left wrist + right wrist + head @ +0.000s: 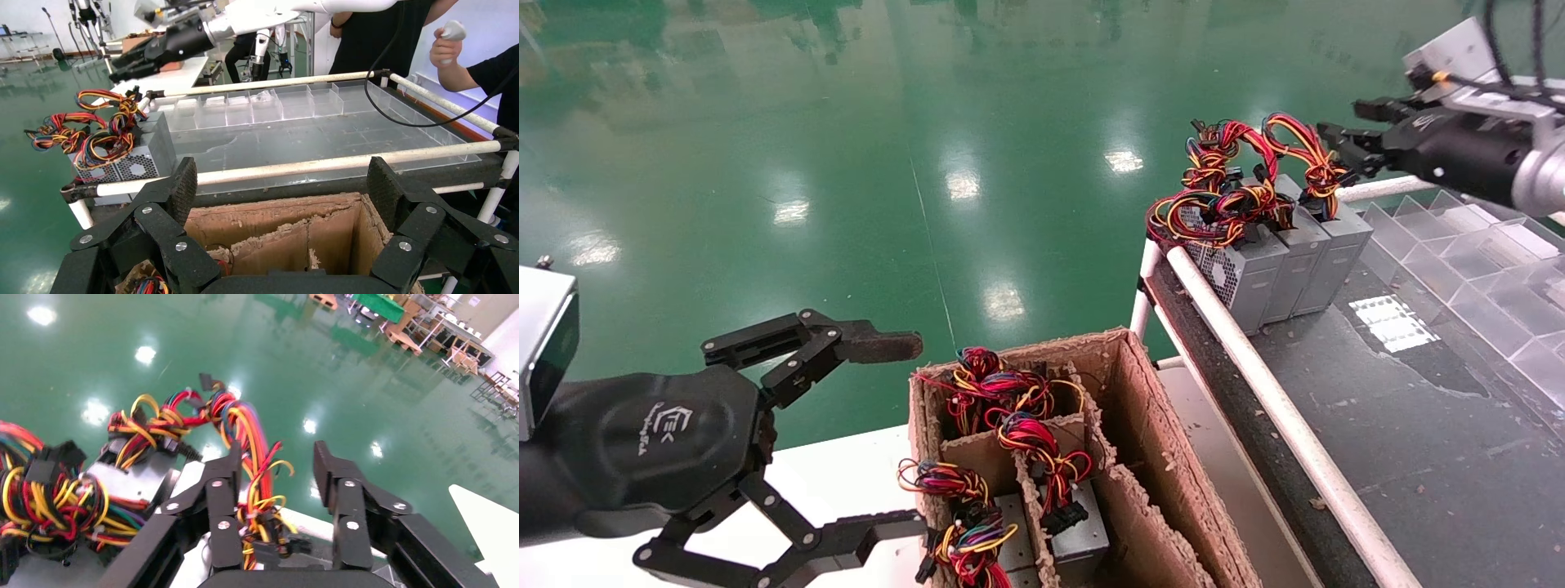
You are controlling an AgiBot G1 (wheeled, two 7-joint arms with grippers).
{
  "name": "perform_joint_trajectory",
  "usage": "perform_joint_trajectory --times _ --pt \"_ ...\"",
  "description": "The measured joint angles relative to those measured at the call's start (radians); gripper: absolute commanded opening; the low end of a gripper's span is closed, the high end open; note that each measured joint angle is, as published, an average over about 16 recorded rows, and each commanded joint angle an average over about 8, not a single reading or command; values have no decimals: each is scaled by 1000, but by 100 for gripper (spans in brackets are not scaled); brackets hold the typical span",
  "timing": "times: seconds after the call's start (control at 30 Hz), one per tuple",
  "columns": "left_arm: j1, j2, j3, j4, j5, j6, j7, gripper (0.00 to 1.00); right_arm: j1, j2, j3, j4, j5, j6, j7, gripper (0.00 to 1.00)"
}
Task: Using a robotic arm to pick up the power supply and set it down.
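Three grey power supplies stand in a row at the far end of the dark table. The power supply (1339,255) at the right end of the row carries a looped bundle of red, yellow and orange wires (1305,151). My right gripper (1336,153) hovers at that loop, open. In the right wrist view the wire loop (248,447) runs up between the fingers of the right gripper (278,458), close to one finger (229,471). My left gripper (910,433) is parked wide open beside the cardboard box, holding nothing. The left wrist view also shows the left gripper (283,184) wide open.
A torn cardboard box (1144,425) with dividers holds several more power supplies with wire bundles (1026,433). A white pipe rail (1254,367) edges the table. A clear partitioned tray (1483,261) lies along the table's right side. People (483,67) stand beyond the table.
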Motion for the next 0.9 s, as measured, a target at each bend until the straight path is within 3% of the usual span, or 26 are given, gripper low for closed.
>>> perform_joint_trajectory --times 0.37,0.9 --pt "0 0 0 1 0 0 0 100 -37 67 65 83 114 -126 81 100" --pt "0 0 1 1 -1 0 1 100 -234 163 92 397 234 -274 194 100"
